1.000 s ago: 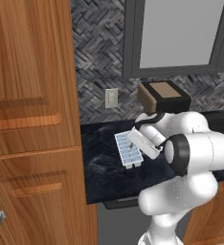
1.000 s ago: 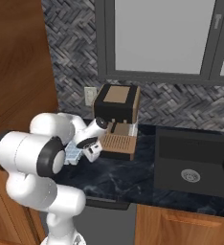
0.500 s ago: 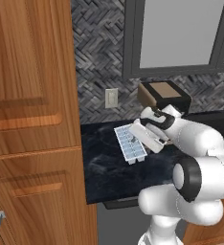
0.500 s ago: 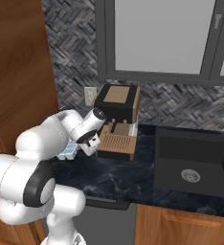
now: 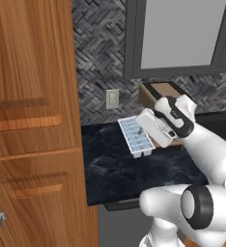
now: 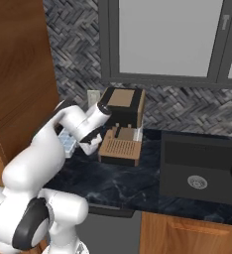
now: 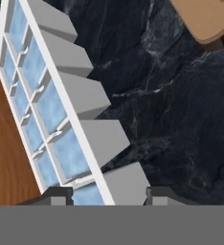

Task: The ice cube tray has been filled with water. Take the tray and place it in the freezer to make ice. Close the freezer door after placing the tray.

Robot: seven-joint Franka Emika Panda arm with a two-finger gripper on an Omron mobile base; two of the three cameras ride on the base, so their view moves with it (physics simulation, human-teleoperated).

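Brown and black coffee machine on dark marble counter (image 6: 138,181); black sink (image 6: 197,168) right

At the middle of the frame the ice cube tray (image 5: 135,136) is hanging tilted above the dark table (image 5: 115,169), its pale-blue water (image 5: 134,133) cells facing up and left. The tool (image 5: 145,129) is gripping the tray's right edge, with the white arm reaching in from the lower right. Wooden cabinets (image 5: 33,120) are filling the left side.

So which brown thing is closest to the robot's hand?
The coffee machine's slatted drip tray on the counter, right beside the gripper. The tall cabinet stands further left, past the ice cube tray it holds.
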